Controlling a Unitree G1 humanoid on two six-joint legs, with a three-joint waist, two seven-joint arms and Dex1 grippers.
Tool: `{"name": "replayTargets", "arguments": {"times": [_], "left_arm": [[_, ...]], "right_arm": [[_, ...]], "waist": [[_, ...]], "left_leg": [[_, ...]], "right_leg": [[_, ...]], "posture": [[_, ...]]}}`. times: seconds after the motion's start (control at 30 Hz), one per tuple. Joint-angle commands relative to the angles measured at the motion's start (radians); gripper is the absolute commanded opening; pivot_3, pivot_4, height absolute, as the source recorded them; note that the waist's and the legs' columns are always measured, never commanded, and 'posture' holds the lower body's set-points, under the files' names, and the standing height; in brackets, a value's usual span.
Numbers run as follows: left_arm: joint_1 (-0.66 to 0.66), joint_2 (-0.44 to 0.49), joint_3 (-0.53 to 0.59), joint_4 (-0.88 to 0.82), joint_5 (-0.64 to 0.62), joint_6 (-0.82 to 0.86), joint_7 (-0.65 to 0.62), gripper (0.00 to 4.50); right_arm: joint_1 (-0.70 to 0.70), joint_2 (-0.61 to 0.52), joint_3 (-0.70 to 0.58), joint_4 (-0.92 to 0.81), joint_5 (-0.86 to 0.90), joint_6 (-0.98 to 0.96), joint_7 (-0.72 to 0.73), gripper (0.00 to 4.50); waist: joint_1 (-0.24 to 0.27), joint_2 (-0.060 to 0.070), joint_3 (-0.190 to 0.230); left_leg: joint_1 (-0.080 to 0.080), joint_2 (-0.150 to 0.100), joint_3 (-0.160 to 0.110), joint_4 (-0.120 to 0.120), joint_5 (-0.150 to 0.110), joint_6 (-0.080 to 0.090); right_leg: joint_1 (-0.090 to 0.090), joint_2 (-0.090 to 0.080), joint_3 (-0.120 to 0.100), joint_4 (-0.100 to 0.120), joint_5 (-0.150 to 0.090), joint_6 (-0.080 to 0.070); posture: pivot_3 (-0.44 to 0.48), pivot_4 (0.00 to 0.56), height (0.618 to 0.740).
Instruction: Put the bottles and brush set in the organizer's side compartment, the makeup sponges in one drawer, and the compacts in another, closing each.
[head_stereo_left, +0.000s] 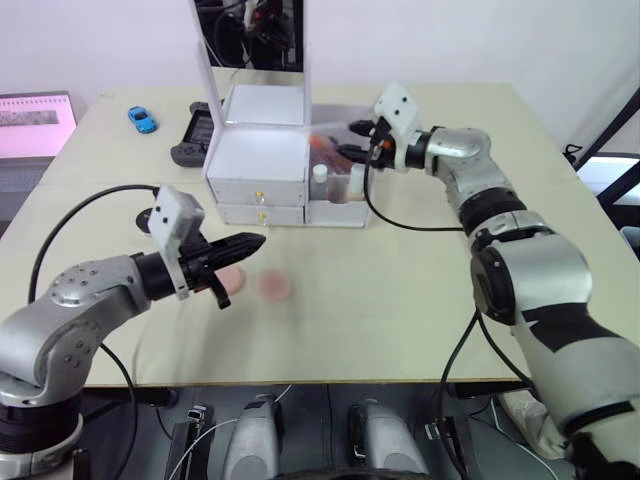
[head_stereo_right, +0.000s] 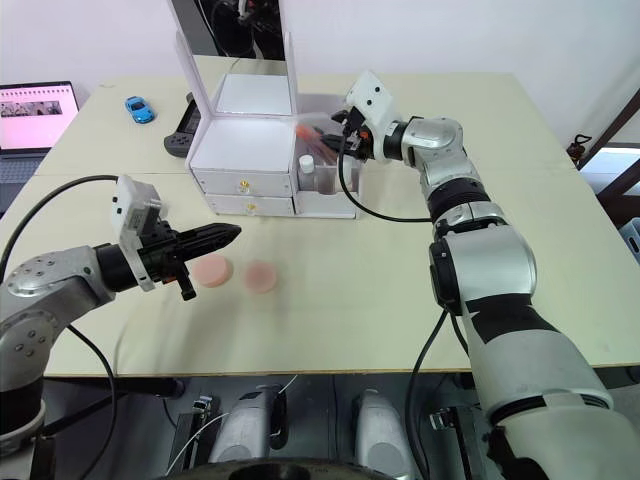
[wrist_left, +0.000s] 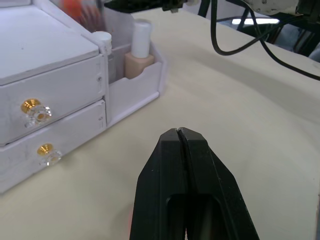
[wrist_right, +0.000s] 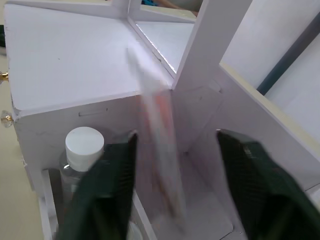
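Your white plastic organizer (head_stereo_left: 262, 165) with the upright mirror stood near the back of the pale counter (head_stereo_left: 420, 300). Its two front drawers with gold knobs were both shut. The tall open-top side compartment (head_stereo_left: 340, 190) sat on the organizer's right side. Inside it stood a clear bottle with a white cap (wrist_right: 82, 150) and a beige bottle with a white cap (wrist_left: 138, 55).

Your right gripper (wrist_right: 172, 165) hung just over the side compartment. Its jaws were spread wide and held nothing. Between them, a blurry brush set in a clear sleeve with orange inside (wrist_right: 160, 150) stood tilted in the compartment, and you could not tell if it touched either finger.

Your left gripper (head_stereo_right: 215, 238) hovered in front of the organizer, low over the counter. Its jaws were pressed tight together with nothing between them.

The two flat round pink makeup sponges (head_stereo_right: 235, 273) lay side by side on the counter in front of the organizer. One sat just under the left gripper's tips and the other just to its right.

Behind the organizer to its left lay a small blue toy car (head_stereo_left: 142, 120) and a dark handheld controller (head_stereo_left: 195, 135). A laptop with a pink screen (head_stereo_left: 35, 125) sat further left of the organizer.
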Motion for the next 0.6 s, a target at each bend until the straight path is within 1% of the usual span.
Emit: {"name": "replayTargets", "arguments": {"times": [0.03,0.2,0.23,0.3,0.33,0.4,0.47,0.57,0.6], "left_arm": [[-0.003,0.013,0.021,-0.026,-0.012,-0.02,0.009,0.0],[-0.004,0.017,0.018,-0.017,-0.01,-0.029,0.011,0.0],[-0.005,0.019,0.018,-0.014,-0.009,-0.031,0.01,0.0],[-0.008,0.023,0.021,-0.003,-0.004,-0.039,0.007,0.0],[-0.008,0.026,0.023,-0.001,-0.003,-0.041,0.006,0.0],[-0.008,0.029,0.027,0.006,0.004,-0.057,0.003,0.0],[-0.014,0.029,0.037,0.021,0.01,-0.076,0.006,0.0],[-0.018,0.03,0.048,0.045,0.015,-0.105,0.005,0.0],[-0.018,0.031,0.05,0.052,0.016,-0.111,0.004,0.0]], "right_arm": [[-0.015,-0.003,-0.036,-0.015,0.006,-0.004,-0.007,4.48],[-0.043,-0.027,-0.086,-0.033,0.042,-0.009,0.054,4.48],[-0.048,-0.031,-0.098,-0.041,0.056,-0.005,0.091,4.48],[-0.056,-0.039,-0.125,-0.079,0.106,0.034,0.228,4.48],[-0.057,-0.041,-0.133,-0.093,0.122,0.052,0.273,4.48],[-0.047,-0.045,-0.126,-0.16,0.144,0.091,0.357,4.48],[-0.019,-0.043,-0.105,-0.259,0.142,0.153,0.341,4.48],[0.063,-0.051,-0.035,-0.45,0.066,0.194,0.238,4.48],[0.087,-0.054,-0.007,-0.52,0.045,0.243,0.218,4.48]], "waist": [[0.0,0.0,0.0],[0.0,0.0,0.0],[0.001,0.0,0.0],[0.001,0.0,0.0],[0.001,0.0,0.0],[0.0,0.0,0.0],[-0.001,0.0,0.0],[0.001,0.0,0.0],[0.001,0.0,0.0]], "left_leg": [[0.0,0.0,0.0,0.0,0.0,0.0],[0.0,0.0,0.0,0.0,0.0,0.0],[0.0,0.0,0.0,0.0,0.0,0.0],[0.0,0.0,0.0,0.0,0.0,0.0],[0.0,0.0,0.0,0.0,0.0,0.0],[0.0,0.0,0.0,0.0,0.0,0.0],[0.0,0.0,0.0,0.0,0.0,0.0],[0.0,0.0,0.0,0.0,0.0,0.0],[0.0,0.0,0.0,0.0,0.0,0.0]], "right_leg": [[0.0,0.0,0.0,0.0,0.0,0.0],[0.0,0.0,0.0,0.0,0.0,0.0],[0.0,0.0,0.0,0.0,0.0,0.0],[0.0,0.0,0.0,0.0,0.0,0.0],[0.0,0.0,0.0,0.0,0.0,0.0],[0.0,0.0,0.0,0.0,0.0,0.0],[0.0,0.0,0.0,0.0,0.0,0.0],[0.0,0.0,0.0,0.001,0.0,0.0],[0.0,0.0,0.0,0.0,0.0,0.0]], "posture": [[0.0,0.15,0.74],[0.0,0.15,0.74],[0.0,0.15,0.74],[0.0,0.15,0.74],[0.0,0.15,0.74],[0.0,0.15,0.74],[0.0,0.15,0.74],[0.0,0.15,0.74],[0.0,0.15,0.74]]}}
